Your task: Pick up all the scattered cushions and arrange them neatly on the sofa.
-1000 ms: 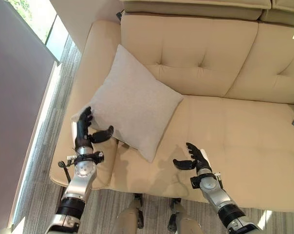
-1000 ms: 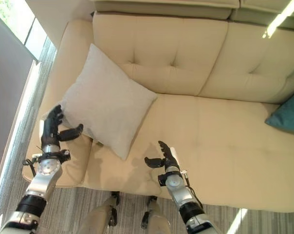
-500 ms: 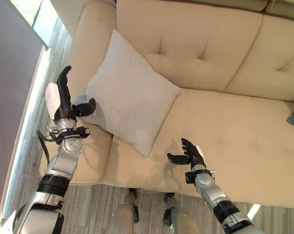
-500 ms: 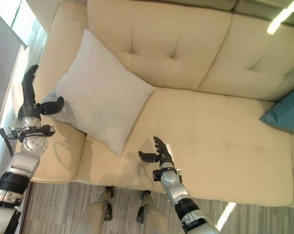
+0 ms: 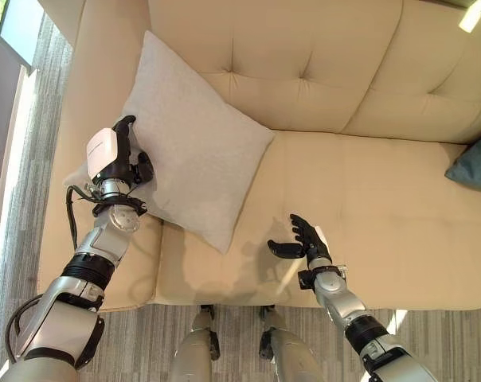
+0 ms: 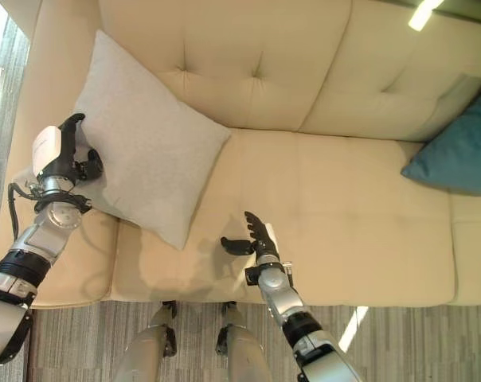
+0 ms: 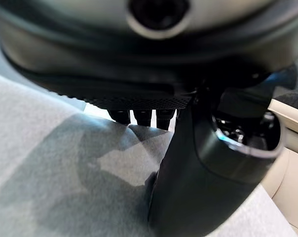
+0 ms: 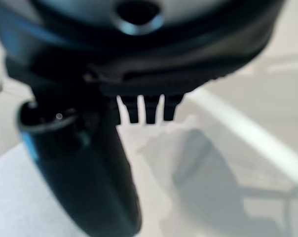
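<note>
Since the earlier frames the left hand [image 5: 119, 163] has come down from its raised position onto the left corner of the grey cushion [image 5: 193, 147], and the right hand [image 5: 304, 243] remains where it was over the front of the seat. The grey cushion leans tilted against the backrest of the sofa [image 5: 360, 207], at the sofa's left end beside the armrest, one corner pointing down toward the seat's front edge. The left hand's fingers are spread open at that cushion's left edge, so the cushion is judged not to be pinched there. The right hand hovers above the seat, fingers spread and relaxed, holding nothing. The step in hand appears to be squaring the cushion. To do it well, the left hand should first close on the cushion and turn it upright against the backrest, with the right hand steadying the lower corner. A teal cushion [image 6: 455, 155] lies at the sofa's far right end, well apart from both hands. Nothing obstructs the seat between the two cushions; the armrest close beside the left hand limits its room.
</note>
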{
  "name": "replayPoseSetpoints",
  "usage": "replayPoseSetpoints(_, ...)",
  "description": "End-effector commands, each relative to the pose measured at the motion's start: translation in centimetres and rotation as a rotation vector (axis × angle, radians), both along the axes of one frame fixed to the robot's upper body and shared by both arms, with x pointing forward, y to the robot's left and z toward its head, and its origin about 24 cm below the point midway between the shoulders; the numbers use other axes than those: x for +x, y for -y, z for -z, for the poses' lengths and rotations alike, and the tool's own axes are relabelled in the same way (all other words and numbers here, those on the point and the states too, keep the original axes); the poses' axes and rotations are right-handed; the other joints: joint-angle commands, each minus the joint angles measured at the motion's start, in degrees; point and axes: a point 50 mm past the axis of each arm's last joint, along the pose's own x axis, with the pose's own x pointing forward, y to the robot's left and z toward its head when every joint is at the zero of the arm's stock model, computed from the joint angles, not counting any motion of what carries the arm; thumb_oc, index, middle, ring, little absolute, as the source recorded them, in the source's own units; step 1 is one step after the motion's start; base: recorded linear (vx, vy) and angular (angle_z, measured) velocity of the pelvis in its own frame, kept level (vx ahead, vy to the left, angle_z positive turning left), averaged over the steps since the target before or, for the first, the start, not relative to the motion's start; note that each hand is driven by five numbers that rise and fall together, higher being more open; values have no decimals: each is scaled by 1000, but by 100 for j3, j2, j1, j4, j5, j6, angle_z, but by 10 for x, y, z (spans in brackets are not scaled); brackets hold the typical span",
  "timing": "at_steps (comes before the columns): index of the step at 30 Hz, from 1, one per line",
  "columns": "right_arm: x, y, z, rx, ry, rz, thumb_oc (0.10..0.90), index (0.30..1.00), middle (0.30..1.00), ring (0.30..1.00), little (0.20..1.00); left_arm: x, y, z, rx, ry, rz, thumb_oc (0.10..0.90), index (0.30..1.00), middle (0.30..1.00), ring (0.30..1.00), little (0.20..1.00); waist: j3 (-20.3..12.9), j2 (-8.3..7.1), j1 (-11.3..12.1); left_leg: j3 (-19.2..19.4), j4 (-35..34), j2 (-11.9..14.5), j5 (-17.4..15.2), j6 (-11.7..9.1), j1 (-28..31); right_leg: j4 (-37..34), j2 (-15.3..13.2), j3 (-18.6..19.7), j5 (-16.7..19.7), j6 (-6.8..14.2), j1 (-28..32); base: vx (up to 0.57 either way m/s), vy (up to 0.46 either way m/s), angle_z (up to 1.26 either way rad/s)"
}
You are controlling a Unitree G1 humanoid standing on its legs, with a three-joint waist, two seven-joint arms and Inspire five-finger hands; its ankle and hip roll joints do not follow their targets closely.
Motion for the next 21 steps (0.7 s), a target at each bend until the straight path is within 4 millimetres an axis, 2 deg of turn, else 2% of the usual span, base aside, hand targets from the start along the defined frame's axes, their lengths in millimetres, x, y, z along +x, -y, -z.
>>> replayPoseSetpoints(1,10,-25,-28,107,138,-23,800,900,900,900,900,1,5,-1,-18,15,38,800,900,900,900,900,-329,-118,74,-306,1090,-164,-1050,-32,-563,369,-241,181,-374,596,-279,9,20,-19)
replayPoseSetpoints(2,10,-25,-28,107,138,-23,800,900,900,900,900,1,5,-1,-18,15,38,800,900,900,900,900,-329,-118,74,-306,1090,-164,-1050,-32,-563,369,-241,181,-374,596,-280,7,26,-10)
replayPoseSetpoints(4,18,-36,-40,139,169,-32,800,900,900,900,900,-1,14,14,-100,-3,56,800,900,900,900,900,-251,-69,130,-333,1107,-201,-1040,-22,-621,393,-262,172,-366,578,-331,0,0,0)
replayPoseSetpoints(11,32,-48,-65,130,243,-41,800,900,900,900,900,-2,40,16,-249,69,143,800,900,900,900,900,-105,20,300,-472,1156,-272,-1026,-27,-753,439,-306,75,-393,548,-392,7,0,5)
replayPoseSetpoints(19,51,-58,-86,162,257,8,800,900,900,900,900,-4,74,-11,-356,214,297,800,900,900,900,900,115,162,614,-653,1194,-345,-957,-67,-1059,513,-384,-86,-429,533,-600,-6,0,18)
replayPoseSetpoints(21,58,-67,-100,176,278,2,800,900,900,900,900,-8,89,-26,-423,283,384,800,900,900,900,900,204,254,785,-734,1188,-402,-920,-81,-1187,544,-419,-157,-459,520,-683,-15,-13,20)
